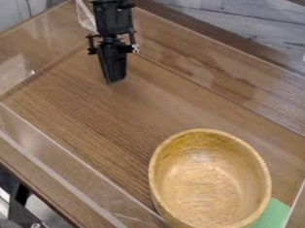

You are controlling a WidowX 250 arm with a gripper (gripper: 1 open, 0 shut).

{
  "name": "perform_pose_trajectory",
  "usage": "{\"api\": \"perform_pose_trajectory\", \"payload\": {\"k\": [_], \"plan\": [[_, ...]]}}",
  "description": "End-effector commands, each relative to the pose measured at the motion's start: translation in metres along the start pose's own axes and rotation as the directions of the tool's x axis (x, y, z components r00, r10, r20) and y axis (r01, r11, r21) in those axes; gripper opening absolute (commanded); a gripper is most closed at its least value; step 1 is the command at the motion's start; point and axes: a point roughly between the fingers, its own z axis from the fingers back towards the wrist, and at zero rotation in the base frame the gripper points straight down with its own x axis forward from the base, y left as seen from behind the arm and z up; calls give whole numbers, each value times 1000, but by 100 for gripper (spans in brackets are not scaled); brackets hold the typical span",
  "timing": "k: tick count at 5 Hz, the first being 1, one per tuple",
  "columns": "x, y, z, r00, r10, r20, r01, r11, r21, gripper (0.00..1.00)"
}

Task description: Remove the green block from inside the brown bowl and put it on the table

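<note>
Reaching down from 11 o'clock at frame top, black arm leaning nearly upright over the counter (183, 98). Claw (112, 77) pointing down toward the wood, tip hovering at or just above the surface; contact impossible to tell. Fingers pressing together, narrow, gripping nothing visible. Brown bowl (210, 185) sitting at 5 o'clock, well apart from the claw, hollow showing only bare grain. Green flat piece (273, 225) lying just beside the bowl's rim at the lower right corner, partly cropped.
</note>
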Motion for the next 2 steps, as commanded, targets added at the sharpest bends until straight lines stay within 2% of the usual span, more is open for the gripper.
{"api": "perform_pose_trajectory", "payload": {"k": [1,2], "plan": [[8,-14,19,999,-31,37,30,999,31,0],[13,-22,18,999,-45,31,44,999,26,0]]}}
